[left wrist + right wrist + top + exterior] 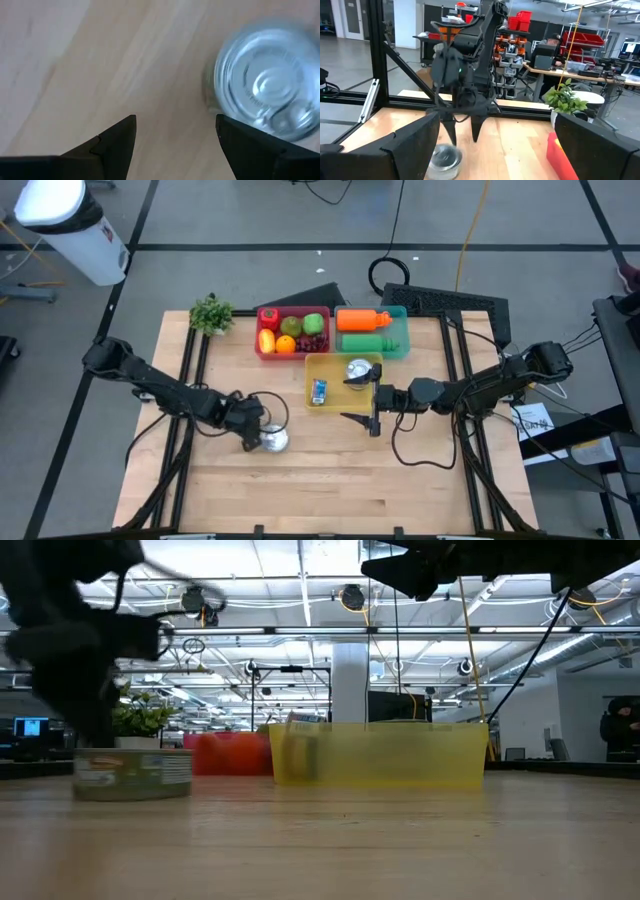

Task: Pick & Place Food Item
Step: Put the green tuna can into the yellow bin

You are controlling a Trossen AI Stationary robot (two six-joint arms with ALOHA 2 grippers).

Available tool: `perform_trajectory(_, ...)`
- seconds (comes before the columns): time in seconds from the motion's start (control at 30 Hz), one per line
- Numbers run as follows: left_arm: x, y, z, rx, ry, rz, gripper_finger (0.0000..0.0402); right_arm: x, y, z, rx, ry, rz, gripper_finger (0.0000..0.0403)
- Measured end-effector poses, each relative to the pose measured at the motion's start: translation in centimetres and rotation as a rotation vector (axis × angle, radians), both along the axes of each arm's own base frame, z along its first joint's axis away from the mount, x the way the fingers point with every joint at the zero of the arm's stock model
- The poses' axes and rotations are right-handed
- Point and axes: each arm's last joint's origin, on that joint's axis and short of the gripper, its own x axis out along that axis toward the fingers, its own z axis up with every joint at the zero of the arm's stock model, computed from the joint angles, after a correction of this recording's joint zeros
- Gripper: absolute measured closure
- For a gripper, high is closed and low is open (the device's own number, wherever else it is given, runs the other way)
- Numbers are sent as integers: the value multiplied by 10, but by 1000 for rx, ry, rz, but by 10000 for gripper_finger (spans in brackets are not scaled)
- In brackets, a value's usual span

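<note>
A low silver can with a green-and-white label stands upright on its base on the wooden table, left of centre. My left gripper points steeply down, open, just above and beside the can. In the left wrist view the can's lid lies off to one side, partly behind one finger, not in the gap. The right wrist view shows the left fingertips just above the can. My right gripper hovers open and level by the yellow bin.
The yellow bin holds another silver can and a blue packet. Behind it stand a red bin of fruit, a green bin with an orange and a green bottle, and a small plant. Bare wood lies toward the near edge.
</note>
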Motion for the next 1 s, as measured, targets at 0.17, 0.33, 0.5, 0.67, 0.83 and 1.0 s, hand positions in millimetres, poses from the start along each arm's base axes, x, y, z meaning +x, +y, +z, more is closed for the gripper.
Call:
perform_trajectory(0.17,23,1,11,1,-247,-15,119,0,0,0,0,3,0,25)
perform_trajectory(0.33,37,8,24,-75,-322,-41,119,0,0,-1,-1,7,0,25)
perform_trajectory(0.5,44,-17,53,-35,-264,-316,137,0,0,-1,-3,7,0,25)
perform_trajectory(0.67,48,-43,74,44,-208,-445,221,0,0,-1,4,7,1,25)
perform_trajectory(0.83,44,-42,50,58,5,-386,325,4,12,5,9,48,38,25)
perform_trajectory(1.0,40,-37,37,49,140,-369,393,22,38,14,-36,149,106,25)
